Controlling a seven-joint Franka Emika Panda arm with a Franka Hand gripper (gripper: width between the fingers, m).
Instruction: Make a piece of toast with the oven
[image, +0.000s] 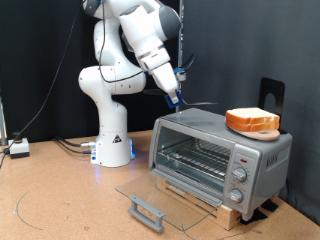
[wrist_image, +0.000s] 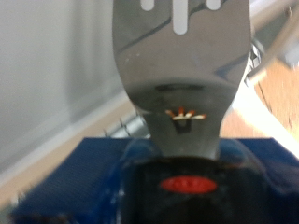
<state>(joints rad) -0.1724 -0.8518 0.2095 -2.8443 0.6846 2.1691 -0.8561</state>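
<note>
Boxy silver countertop toaster oven at exterior view's right; glass door lies dropped open before it. Orange-crusted bread slices on its top. White robot arm base stands behind-left.

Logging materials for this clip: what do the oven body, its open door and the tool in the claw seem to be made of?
The oven body looks like brushed silver metal, with a dull sheen. Its door, lying open, appears to be clear glass, since the table shows through it. The claw holds a spatula that seems to be shiny slotted steel, judging by its reflections.
</note>
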